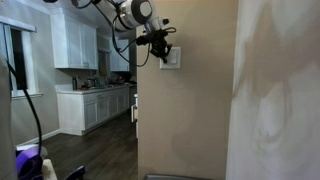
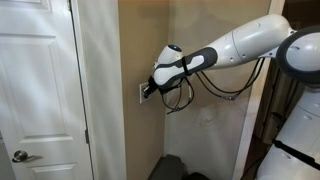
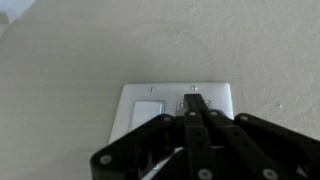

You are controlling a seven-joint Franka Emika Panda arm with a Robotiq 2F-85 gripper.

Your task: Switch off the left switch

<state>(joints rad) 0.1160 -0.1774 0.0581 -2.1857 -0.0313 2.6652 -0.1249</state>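
Observation:
The white switch plate (image 3: 175, 92) is on the beige wall and has two rockers. The left switch (image 3: 146, 118) is the pale rocker in its left half in the wrist view. My black gripper (image 3: 195, 102) is shut, with its fingers pressed together. The fingertips rest at the plate over the right-hand rocker, beside the left switch. In both exterior views the gripper (image 1: 161, 47) (image 2: 149, 90) is at the plate (image 1: 172, 59) (image 2: 141, 94), where the rockers are too small to tell apart.
The wall's corner edge (image 1: 137, 110) drops beside the plate, with a kitchen with white cabinets (image 1: 92, 105) beyond. A white door (image 2: 40, 90) and its frame stand next to the wall. My cables (image 2: 185, 98) hang under the wrist.

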